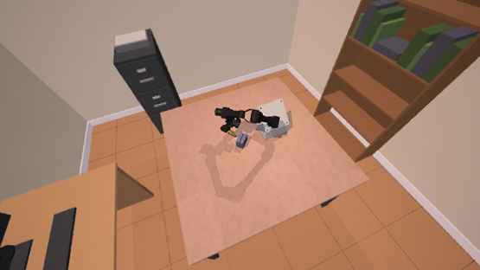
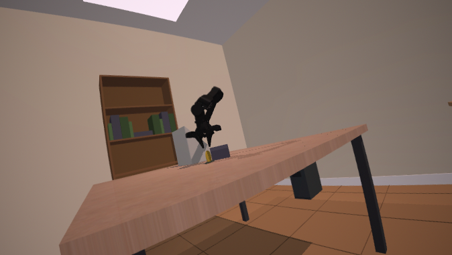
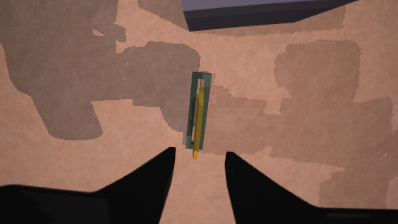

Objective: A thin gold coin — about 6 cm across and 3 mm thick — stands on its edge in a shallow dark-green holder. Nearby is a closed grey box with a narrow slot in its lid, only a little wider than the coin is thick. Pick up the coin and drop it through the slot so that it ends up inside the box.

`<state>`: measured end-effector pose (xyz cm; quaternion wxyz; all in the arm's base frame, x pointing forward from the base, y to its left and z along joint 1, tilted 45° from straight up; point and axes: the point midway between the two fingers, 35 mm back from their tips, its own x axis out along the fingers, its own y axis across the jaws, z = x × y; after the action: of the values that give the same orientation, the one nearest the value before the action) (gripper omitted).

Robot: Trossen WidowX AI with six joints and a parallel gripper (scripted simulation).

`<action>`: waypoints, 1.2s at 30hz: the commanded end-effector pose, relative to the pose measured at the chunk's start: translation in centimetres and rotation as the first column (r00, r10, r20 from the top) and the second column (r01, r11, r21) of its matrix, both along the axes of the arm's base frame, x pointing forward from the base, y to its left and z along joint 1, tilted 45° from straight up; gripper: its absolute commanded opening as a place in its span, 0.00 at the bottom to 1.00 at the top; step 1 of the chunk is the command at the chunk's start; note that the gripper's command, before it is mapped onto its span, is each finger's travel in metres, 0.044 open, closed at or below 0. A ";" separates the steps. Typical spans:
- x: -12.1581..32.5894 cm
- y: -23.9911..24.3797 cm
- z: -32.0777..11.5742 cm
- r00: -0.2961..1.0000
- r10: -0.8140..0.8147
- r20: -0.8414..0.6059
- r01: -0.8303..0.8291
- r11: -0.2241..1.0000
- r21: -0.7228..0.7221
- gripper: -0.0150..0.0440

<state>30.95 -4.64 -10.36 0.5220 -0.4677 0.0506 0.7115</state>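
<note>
My pincer point(image 2: 206, 147) point(image 3: 200, 155) hangs parted and empty above the gold coin point(image 1: 231, 133) point(image 2: 208, 156) point(image 3: 199, 120), which stands on edge in its green holder point(image 3: 190, 120) on the counter point(image 1: 262, 219) point(image 2: 161, 198).

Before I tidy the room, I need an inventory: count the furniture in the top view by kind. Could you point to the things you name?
Filing cabinet point(image 1: 145, 86): 1
Bookshelf point(image 1: 397, 117) point(image 2: 106, 141): 1
Table with the arm point(image 1: 227, 224) point(image 2: 188, 188): 1
Desk with the keyboard point(image 1: 94, 201): 1
Total: 4

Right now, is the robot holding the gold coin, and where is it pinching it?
Nothing is held: the gripper's jaws are apart, above the coin.
</note>
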 end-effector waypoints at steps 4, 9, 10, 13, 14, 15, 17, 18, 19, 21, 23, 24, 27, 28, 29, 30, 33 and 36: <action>-0.3 1.0 -1.0 1.000 -0.002 -0.012 0.002 1.000 0.008 0.53; -0.2 1.6 -1.5 1.000 -0.002 -0.012 0.003 1.000 0.008 0.53; -0.2 1.7 -1.7 1.000 -0.002 -0.012 0.003 1.000 0.008 0.53; -0.2 2.0 -2.0 1.000 -0.003 -0.012 0.003 1.000 0.008 0.53; -0.2 2.1 -2.1 1.000 -0.003 -0.012 0.003 1.000 0.008 0.53; -0.2 2.3 -2.2 1.000 -0.003 -0.012 0.003 1.000 0.008 0.53; -0.3 2.5 -2.5 1.000 -0.003 -0.013 0.003 1.000 0.008 0.53; -0.3 2.6 -2.6 1.000 -0.004 -0.013 0.004 1.000 0.008 0.53; -0.3 2.7 -2.7 1.000 -0.004 -0.013 0.004 1.000 0.008 0.53; -0.3 2.9 -2.9 1.000 -0.004 -0.014 0.004 1.000 0.008 0.53; -0.3 3.2 -3.1 1.000 -0.004 -0.014 0.005 1.000 0.008 0.53; -0.3 3.3 -3.2 1.000 -0.004 -0.014 0.005 1.000 0.008 0.53; -0.3 3.6 -3.5 1.000 -0.004 -0.014 0.004 1.000 0.009 0.53; -0.4 3.8 -3.7 1.000 -0.004 -0.014 0.004 1.000 0.009 0.53; -0.4 3.9 -3.8 1.000 -0.004 -0.013 0.004 1.000 0.009 0.53; -0.4 4.0 -3.9 1.000 -0.004 -0.013 0.004 1.000 0.010 0.53; -0.4 4.3 -4.2 1.000 -0.003 -0.013 0.003 1.000 0.010 0.53; -0.5 4.7 -4.5 1.000 -0.002 -0.012 0.003 1.000 0.011 0.53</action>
<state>30.90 -0.52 -14.39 0.5229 -0.4672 0.0496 0.7112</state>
